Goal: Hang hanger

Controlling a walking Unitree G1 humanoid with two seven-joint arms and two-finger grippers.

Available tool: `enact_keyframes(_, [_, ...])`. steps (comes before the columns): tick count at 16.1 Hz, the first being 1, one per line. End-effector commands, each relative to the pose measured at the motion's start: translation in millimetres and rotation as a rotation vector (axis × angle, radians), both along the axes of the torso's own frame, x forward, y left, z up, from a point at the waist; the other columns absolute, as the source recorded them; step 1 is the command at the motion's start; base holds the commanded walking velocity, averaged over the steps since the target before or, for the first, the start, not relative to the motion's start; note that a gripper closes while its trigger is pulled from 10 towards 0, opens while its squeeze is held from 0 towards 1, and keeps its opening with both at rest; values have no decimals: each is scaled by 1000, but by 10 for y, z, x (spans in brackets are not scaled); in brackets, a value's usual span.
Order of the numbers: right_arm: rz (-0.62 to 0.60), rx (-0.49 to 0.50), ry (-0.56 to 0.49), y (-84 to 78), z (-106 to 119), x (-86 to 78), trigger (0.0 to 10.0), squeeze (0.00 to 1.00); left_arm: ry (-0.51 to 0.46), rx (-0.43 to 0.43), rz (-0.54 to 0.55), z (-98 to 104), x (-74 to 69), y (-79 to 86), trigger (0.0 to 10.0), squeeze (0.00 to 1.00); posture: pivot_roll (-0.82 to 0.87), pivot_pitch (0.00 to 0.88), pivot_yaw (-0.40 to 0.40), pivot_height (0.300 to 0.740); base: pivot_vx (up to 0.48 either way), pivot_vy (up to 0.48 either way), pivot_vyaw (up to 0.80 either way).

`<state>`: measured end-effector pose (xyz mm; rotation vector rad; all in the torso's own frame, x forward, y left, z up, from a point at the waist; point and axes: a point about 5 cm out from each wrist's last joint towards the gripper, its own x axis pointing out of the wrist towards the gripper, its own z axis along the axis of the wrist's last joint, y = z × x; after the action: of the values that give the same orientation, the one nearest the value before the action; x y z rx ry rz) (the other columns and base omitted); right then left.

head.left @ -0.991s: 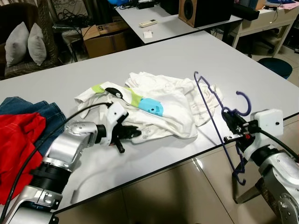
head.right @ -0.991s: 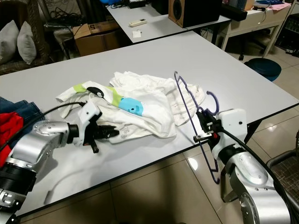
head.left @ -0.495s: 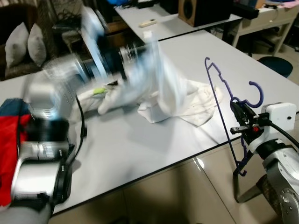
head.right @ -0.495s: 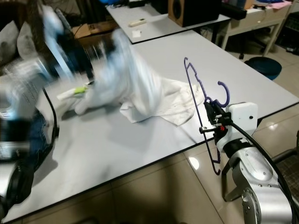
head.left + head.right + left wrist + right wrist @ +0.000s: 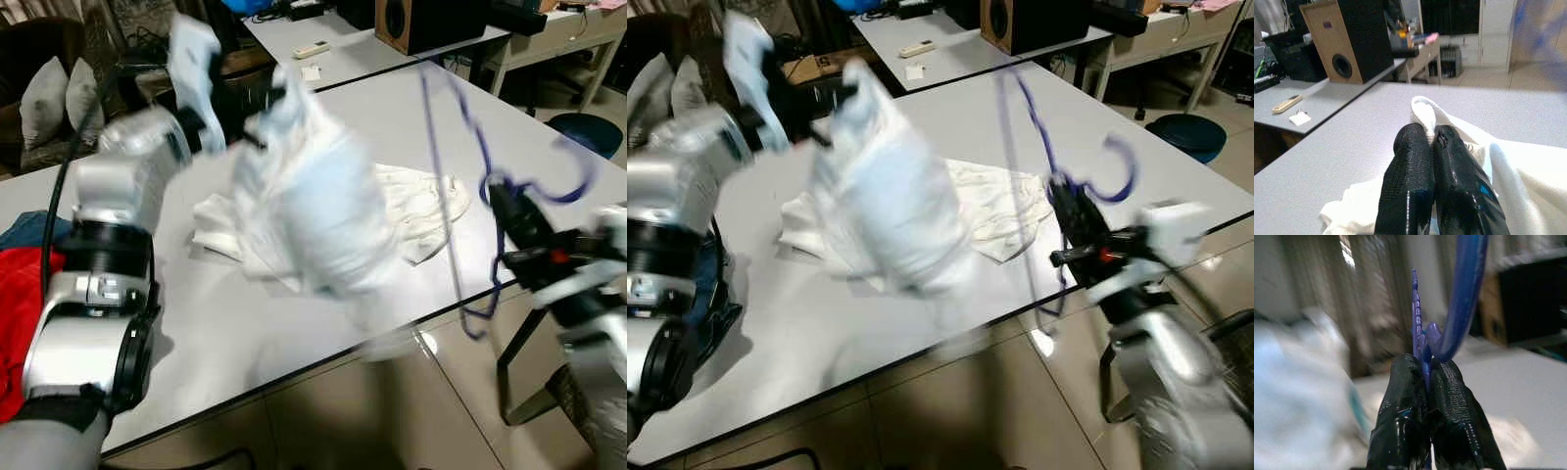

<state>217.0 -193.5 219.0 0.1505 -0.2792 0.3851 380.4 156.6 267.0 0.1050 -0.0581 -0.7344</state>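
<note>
The left gripper [image 5: 1432, 139] is up high over the back of the table [image 5: 549, 147]. Its two black fingers [image 5: 1408, 171] are pressed together on a fold of the white shirt [image 5: 313, 211]. The shirt hangs down from it in a big blurry bunch, and its low end swings in the air. More white cloth [image 5: 421, 211] lies flat on the table just behind the bunch, toward the right side.

The right gripper [image 5: 1422, 369] is out past the near right edge of the table. Its fingers are shut tight on the hanger [image 5: 1043, 137] — they pinch it just under the hook [image 5: 1122, 171]. The hanger is thin and purple-blue. It stands up tall from the gripper, a bit tilted, and its hook curls out to the right. It is in the air, beside the shirt but not touching it. Both are smeared, so small parts are hard to see.

At the far left of the table there is a red cloth [image 5: 20, 304] with a blue cloth [image 5: 29, 227] next to it. Behind the table stands another table [image 5: 343, 49] with a white remote [image 5: 312, 46] on it — and a brown speaker [image 5: 397, 22] at its end.
</note>
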Motion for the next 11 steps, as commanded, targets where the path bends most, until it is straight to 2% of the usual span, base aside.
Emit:
enact_keyframes(1, [65,24,-23,54,51,-47,10000,0,-35,41,15,52,-3,45,0,0,-62,0,171,740,0,0,0])
enact_keyframes(2, [171,11,2,100,32,-125,10000,0,-23,121,7,-60,-13,55,0,0,-65,0,166,740,0,0,0])
enact_keyframes(3, [211,-15,39,98,-11,-166,10000,0,-24,190,2,-130,-17,77,0,0,-65,0,162,740,0,0,0])
enact_keyframes(4, [228,-37,63,93,-43,-187,10000,0,-9,199,-18,-157,-30,83,0,0,-64,0,160,740,0,0,0])
enact_keyframes(5, [281,-76,121,95,-104,-246,10000,0,48,244,-107,-249,-91,84,0,0,-65,0,156,740,0,0,0])
enact_keyframes(6, [320,-93,149,100,-134,-292,10000,0,80,296,-138,-321,-126,105,0,0,-68,0,158,740,0,0,0])
enact_keyframes(7, [349,-112,171,104,-156,-339,10000,0,72,310,-29,-338,-49,174,0,0,-70,0,159,740,0,0,0])
enact_keyframes(9, [336,-98,151,77,-109,-345,10000,0,51,236,168,-277,127,236,0,0,-84,0,162,740,0,0,0])
enact_keyframes(11, [369,-82,104,94,-12,-343,10000,0,-4,131,260,-88,285,114,0,0,-88,0,156,740,0,0,0])
